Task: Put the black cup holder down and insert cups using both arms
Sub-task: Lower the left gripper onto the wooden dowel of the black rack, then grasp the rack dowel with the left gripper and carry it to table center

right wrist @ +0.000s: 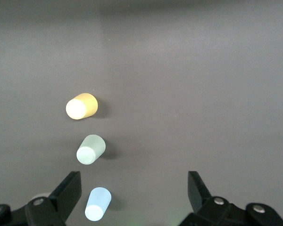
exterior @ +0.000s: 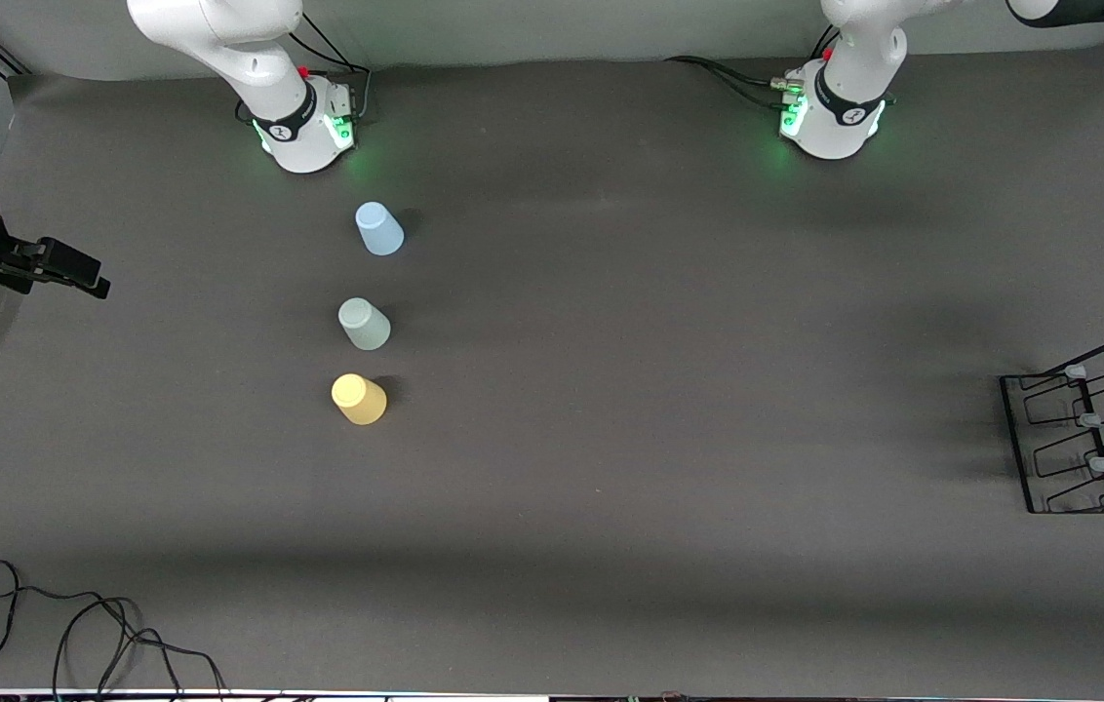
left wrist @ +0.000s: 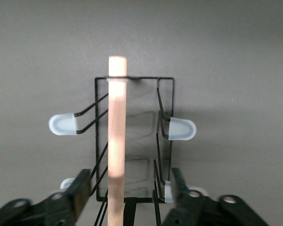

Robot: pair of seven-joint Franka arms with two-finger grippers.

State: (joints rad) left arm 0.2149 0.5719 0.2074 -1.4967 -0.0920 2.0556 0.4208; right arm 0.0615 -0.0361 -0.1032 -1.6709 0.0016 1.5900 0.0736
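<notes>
Over the black cup holder (left wrist: 132, 141) the left claw (left wrist: 131, 193) hangs spread; the right claw (right wrist: 134, 190) waits, released.

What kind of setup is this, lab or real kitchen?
Most likely a robot lab bench, not a kitchen. Two arms are bolted to a table under plain dark cloth, loose cables lie at its edge, and the only items are three cups in a row and a black cup holder.
</notes>
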